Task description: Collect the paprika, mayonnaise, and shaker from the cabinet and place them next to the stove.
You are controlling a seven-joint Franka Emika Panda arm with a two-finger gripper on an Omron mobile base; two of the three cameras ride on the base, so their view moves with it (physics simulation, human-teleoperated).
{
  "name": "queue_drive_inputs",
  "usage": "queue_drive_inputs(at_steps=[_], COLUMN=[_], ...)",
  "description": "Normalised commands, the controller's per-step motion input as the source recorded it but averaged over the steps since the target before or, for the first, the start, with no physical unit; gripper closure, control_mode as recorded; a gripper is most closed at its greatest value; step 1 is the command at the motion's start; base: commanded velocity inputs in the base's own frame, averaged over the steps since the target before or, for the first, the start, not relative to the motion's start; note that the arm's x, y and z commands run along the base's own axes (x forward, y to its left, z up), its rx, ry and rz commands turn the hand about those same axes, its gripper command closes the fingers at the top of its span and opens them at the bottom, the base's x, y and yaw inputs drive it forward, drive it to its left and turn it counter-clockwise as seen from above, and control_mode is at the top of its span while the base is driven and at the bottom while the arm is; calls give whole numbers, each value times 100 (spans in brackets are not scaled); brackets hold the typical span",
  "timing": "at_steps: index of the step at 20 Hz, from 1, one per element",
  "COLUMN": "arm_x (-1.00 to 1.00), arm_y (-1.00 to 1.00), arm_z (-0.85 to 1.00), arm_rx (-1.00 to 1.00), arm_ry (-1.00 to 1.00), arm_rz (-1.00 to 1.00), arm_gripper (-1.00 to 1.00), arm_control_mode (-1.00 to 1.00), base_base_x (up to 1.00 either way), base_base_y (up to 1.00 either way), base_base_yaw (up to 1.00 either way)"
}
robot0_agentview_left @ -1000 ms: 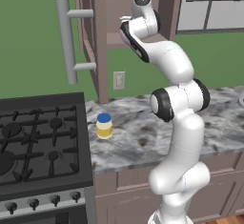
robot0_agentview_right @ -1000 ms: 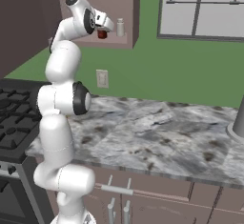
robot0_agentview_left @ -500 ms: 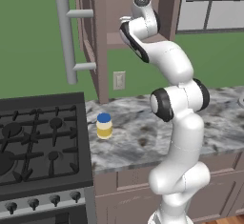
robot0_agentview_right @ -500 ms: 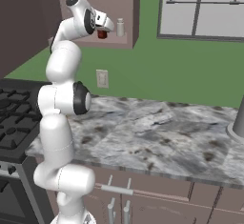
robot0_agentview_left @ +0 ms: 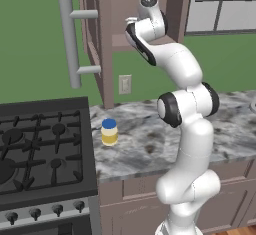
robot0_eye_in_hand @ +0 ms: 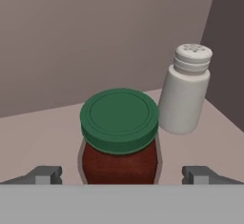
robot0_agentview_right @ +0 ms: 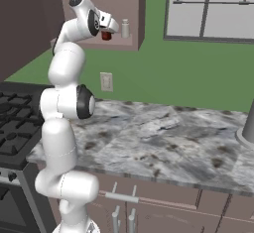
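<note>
So the hand (robot0_eye_in_hand: pixel 122 174) is up inside the cabinet (robot0_agentview_left: pixel 135 14), fingers spread wide either side of the paprika (robot0_eye_in_hand: pixel 119 139) jar, not clamped on it. Paprika sits on the shelf (robot0_eye_in_hand: pixel 43 137) with the white shaker (robot0_eye_in_hand: pixel 186 89) just beside it, a bit further back. The mayonnaise (robot0_agentview_left: pixel 109 131) stands down on the table (robot0_agentview_left: pixel 150 144), right next to the stove (robot0_agentview_left: pixel 42 149).

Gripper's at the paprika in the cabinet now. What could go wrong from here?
The shaker stands close beside the paprika on the cabinet shelf; the open gripper straddles the jar, so one fingertip could nudge the shaker over. The jar looks roughly centred between the tips, so closing shouldn't push it sideways.
</note>
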Motion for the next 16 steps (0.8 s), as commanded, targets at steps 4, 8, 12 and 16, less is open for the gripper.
queue_drive_inputs(at_steps=[4,8,12,16], arm_x=[5,8,1,0], arm_y=[0,0,0,0], arm_z=[0,0,-1,-6], arm_rx=[0,0,0,0], arm_ry=[0,0,4,2], arm_rz=[0,0,0,0], arm_gripper=[100,100,100,100], arm_control_mode=[-100,-100,-100,-100], base_base_x=[0,0,0,0], base_base_y=[0,0,0,0], base_base_yaw=[0,0,0,0])
